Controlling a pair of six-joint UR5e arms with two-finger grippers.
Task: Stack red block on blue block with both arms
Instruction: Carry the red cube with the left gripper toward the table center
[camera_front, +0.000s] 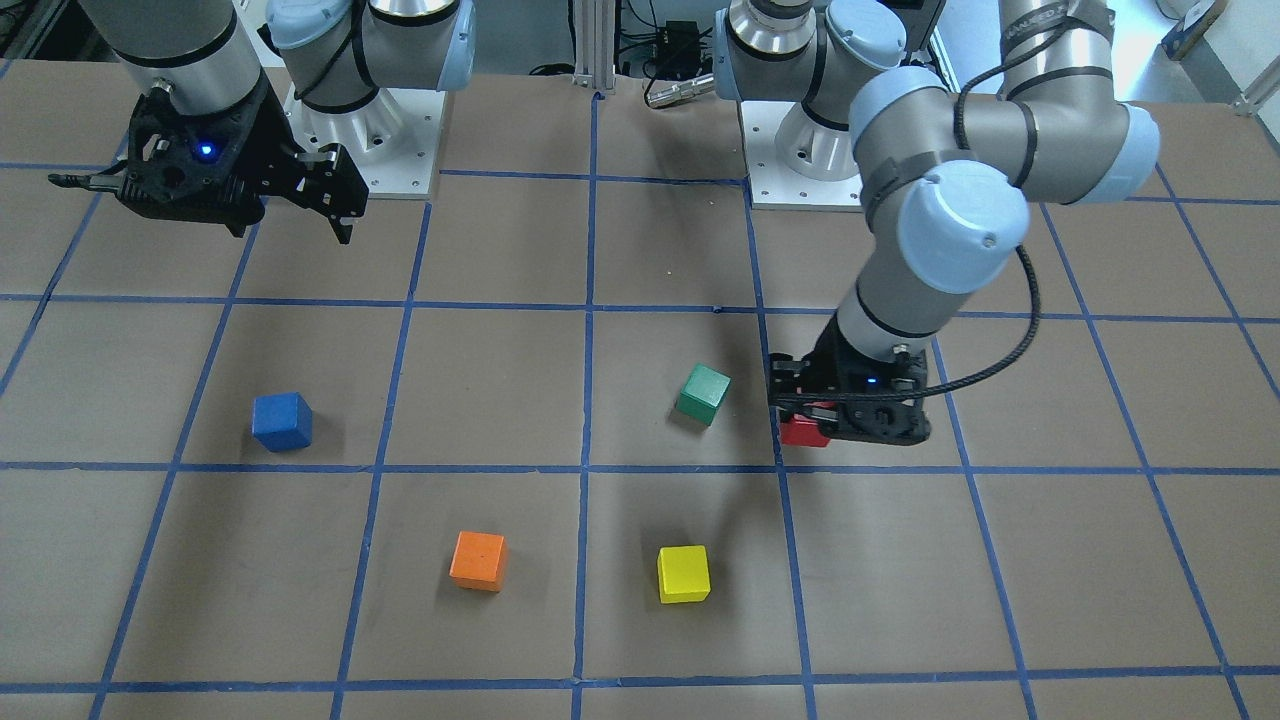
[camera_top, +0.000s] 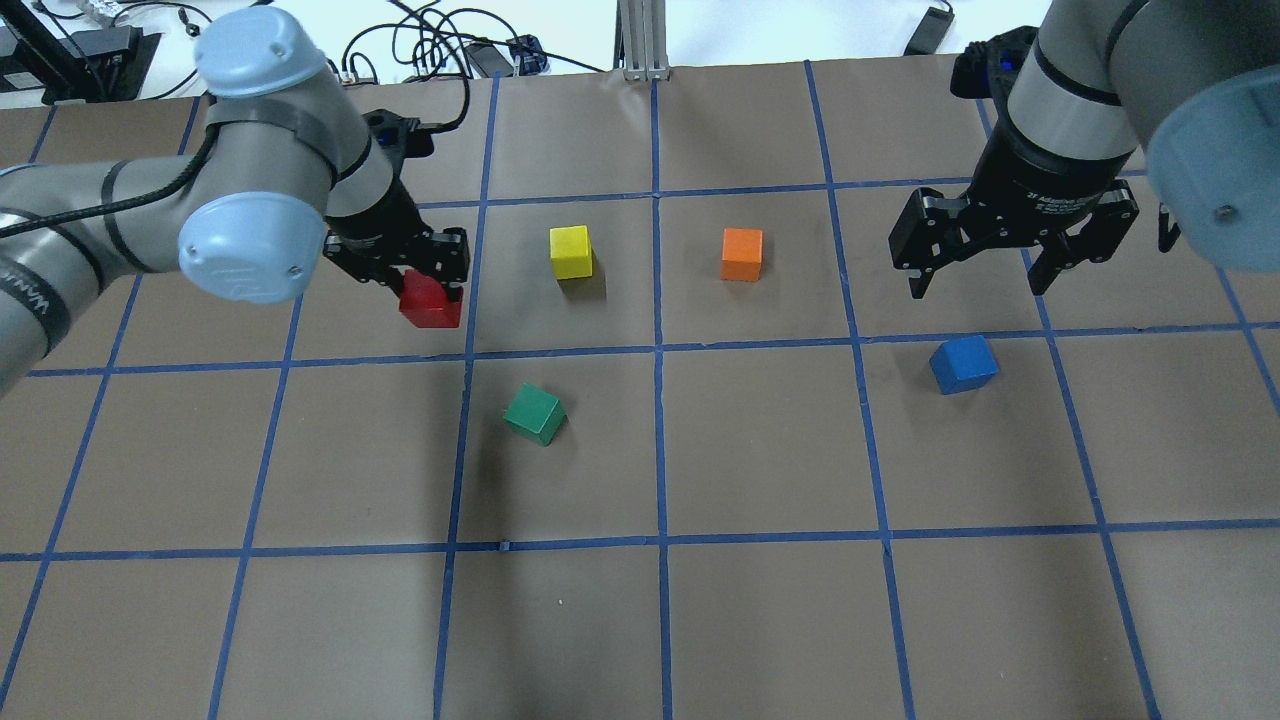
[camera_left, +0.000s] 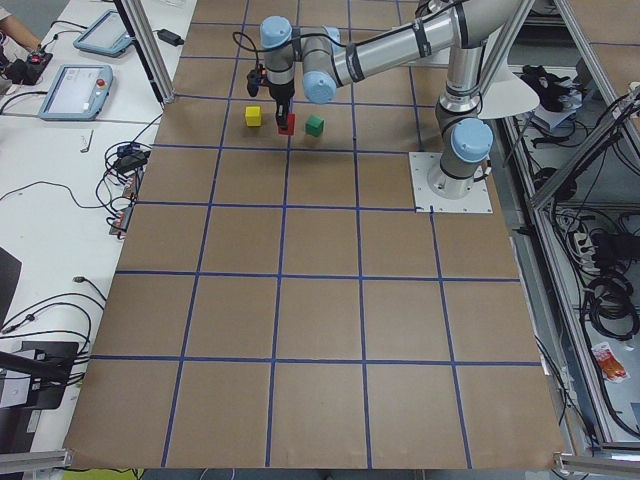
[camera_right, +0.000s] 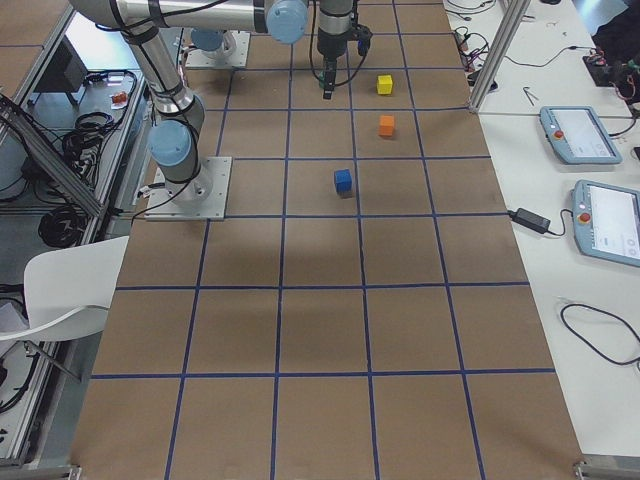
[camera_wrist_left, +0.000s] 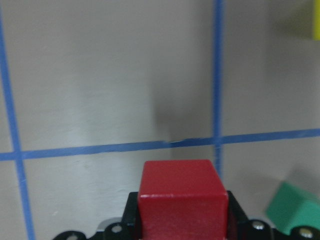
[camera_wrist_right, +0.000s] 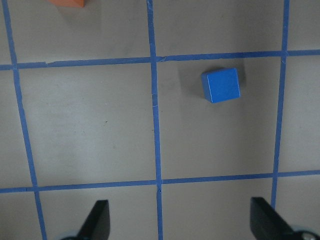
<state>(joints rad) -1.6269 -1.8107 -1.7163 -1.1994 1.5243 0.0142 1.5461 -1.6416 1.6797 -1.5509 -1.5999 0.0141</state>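
Left claw (camera_front: 808, 424) is closed on the red block (camera_front: 800, 434), as I read the front camera. The pair sits just beside the green block (camera_front: 703, 393), on the robot's left half of the table (camera_front: 1100, 560). The right claw (camera_front: 335, 205) hangs high near its own base, fingers spread and holding nothing. The blue block (camera_front: 282, 421) stands alone on the robot's right side, well apart from the red one. An orange block (camera_front: 478, 560) and a yellow block (camera_front: 683, 573) lie nearer the far edge.

From overhead I get the same story: black fingers on either side of the red block, and the right claw open above the blue block, not touching it.

The left-end camera shows the red block at the claw tip, between the yellow and green blocks. The right-end camera shows the blue block with nothing on top of it.

On the left wrist camera the red block fills the bottom centre between the pads; it has left the table. On the right wrist camera the blue block lies ahead of the two open fingertips, off to one side.

My judgement: the grasp and the lift are made and little else. The carry across, probably a hand-over, and the placing are all left.
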